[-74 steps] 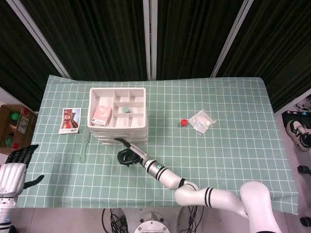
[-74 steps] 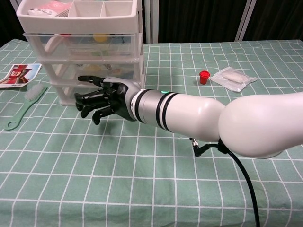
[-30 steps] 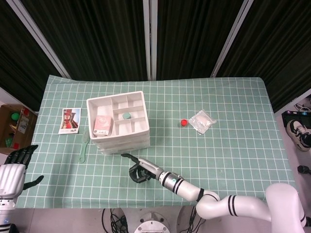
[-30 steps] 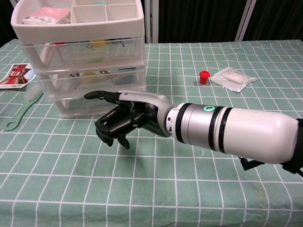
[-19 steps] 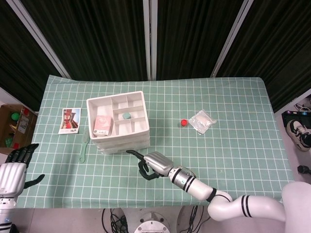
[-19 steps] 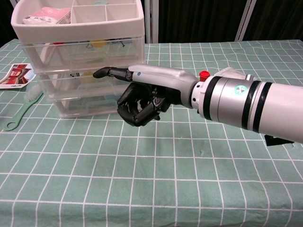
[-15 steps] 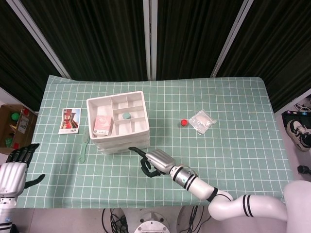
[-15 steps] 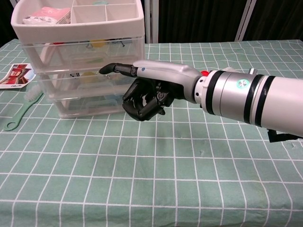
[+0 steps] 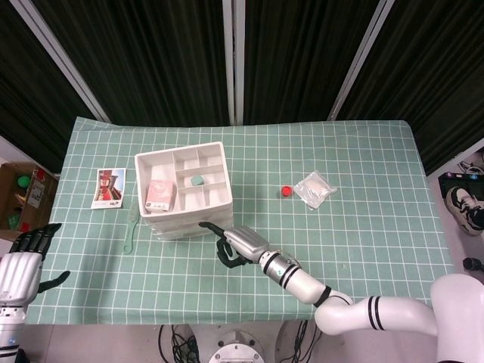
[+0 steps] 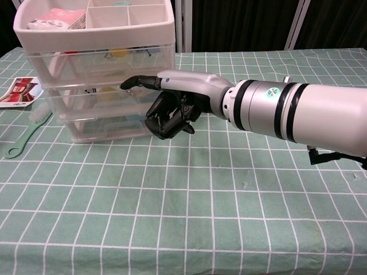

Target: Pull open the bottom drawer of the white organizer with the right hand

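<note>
The white organizer [image 9: 184, 192] sits left of centre on the checked table [image 9: 355, 219], its three drawers stacked under an open compartmented top; in the chest view it fills the upper left, and the bottom drawer [image 10: 106, 127] looks closed. The right hand [image 10: 175, 109] hangs just in front of the drawers at mid-frame — fingers [image 10: 166, 123] curled into the palm with nothing in them, one digit stretched out toward the organizer's front. Whether it touches the plastic cannot be told. The left hand [image 9: 19, 265] rests at the lower left edge of the head view, off the table, fingers spread and empty.
</note>
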You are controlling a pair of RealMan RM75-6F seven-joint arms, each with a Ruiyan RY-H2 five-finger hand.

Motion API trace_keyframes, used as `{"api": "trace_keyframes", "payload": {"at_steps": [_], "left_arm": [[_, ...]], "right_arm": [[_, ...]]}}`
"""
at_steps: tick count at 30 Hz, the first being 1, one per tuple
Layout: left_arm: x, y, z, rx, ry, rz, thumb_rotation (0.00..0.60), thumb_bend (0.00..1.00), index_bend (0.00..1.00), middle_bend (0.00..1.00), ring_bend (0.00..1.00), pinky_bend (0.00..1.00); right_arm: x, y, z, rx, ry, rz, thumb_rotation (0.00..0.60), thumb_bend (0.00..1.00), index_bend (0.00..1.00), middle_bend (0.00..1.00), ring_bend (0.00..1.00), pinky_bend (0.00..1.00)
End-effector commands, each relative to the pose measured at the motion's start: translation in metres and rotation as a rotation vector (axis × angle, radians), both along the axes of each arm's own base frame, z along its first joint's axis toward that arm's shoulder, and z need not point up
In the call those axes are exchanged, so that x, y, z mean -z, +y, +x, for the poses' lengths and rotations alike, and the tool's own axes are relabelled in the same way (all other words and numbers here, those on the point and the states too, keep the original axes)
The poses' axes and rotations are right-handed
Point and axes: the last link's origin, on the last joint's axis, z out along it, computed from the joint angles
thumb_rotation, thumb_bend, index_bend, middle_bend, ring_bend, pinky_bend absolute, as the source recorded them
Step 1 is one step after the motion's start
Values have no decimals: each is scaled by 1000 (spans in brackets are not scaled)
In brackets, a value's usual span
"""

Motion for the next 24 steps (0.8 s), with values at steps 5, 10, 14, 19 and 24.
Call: {"api": "trace_keyframes", "payload": {"at_steps": [5, 10, 14, 19, 24], "left_arm": [[1, 0, -2, -3, -2, -3, 600, 105, 131, 162, 158, 188], [1, 1, -1, 2, -3, -2, 600, 104, 130, 162, 158, 188], [0, 1, -1, 1, -1, 0, 600, 104, 130, 162, 158, 188], [1, -1, -3, -10, -5, 2, 600, 104, 130, 162, 158, 187], [1, -1, -4, -11, -4, 0, 600, 104, 131, 162, 158, 187]], "right_arm": [[1, -1, 1, -4, 3, -2, 600, 527, 0, 657, 615, 788], [4, -11, 7, -5, 27, -7, 600, 527, 19, 660, 620, 795], [2, -19, 13, -19, 61, -13, 600, 527, 69, 679, 636, 818], [-5, -20, 16, -6, 73, 2, 600, 527, 173, 709, 657, 845], [-14, -12, 13, -2, 85, 47, 600, 527, 201, 715, 658, 845]]}}
